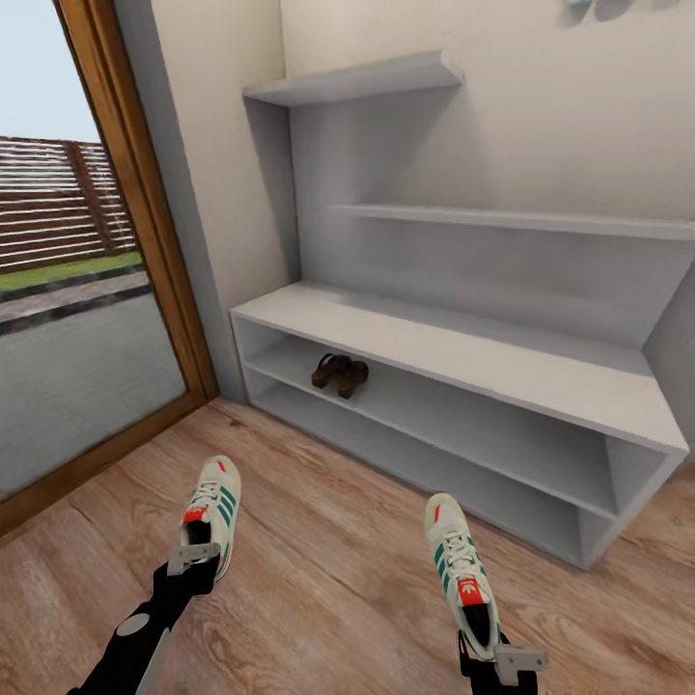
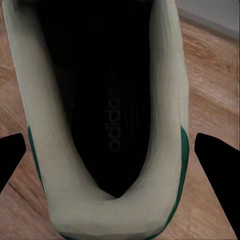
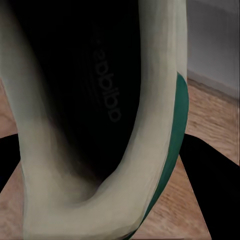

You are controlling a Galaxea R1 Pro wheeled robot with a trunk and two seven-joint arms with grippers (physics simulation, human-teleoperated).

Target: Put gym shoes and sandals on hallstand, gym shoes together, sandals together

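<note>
Each gripper holds one white gym shoe with green stripes by its heel, toe pointing toward the hallstand. My left gripper (image 1: 193,568) is shut on the left gym shoe (image 1: 212,510); its dark fingers (image 2: 11,159) flank the heel of that shoe (image 2: 107,210). My right gripper (image 1: 499,658) is shut on the right gym shoe (image 1: 458,563), with its fingers (image 3: 212,172) against the heel (image 3: 100,200). Both dark-brown sandals (image 1: 340,373) lie side by side on the hallstand's (image 1: 454,352) middle shelf, toward its left end. The corridor floor (image 1: 328,541) spreads beneath both shoes.
A glass door with a wooden frame (image 1: 145,212) stands at the left, close to the hallstand's left end. Two stepped wall shelves (image 1: 405,77) hang above the bench top. The lowest shelf (image 1: 425,463) sits just above the floor.
</note>
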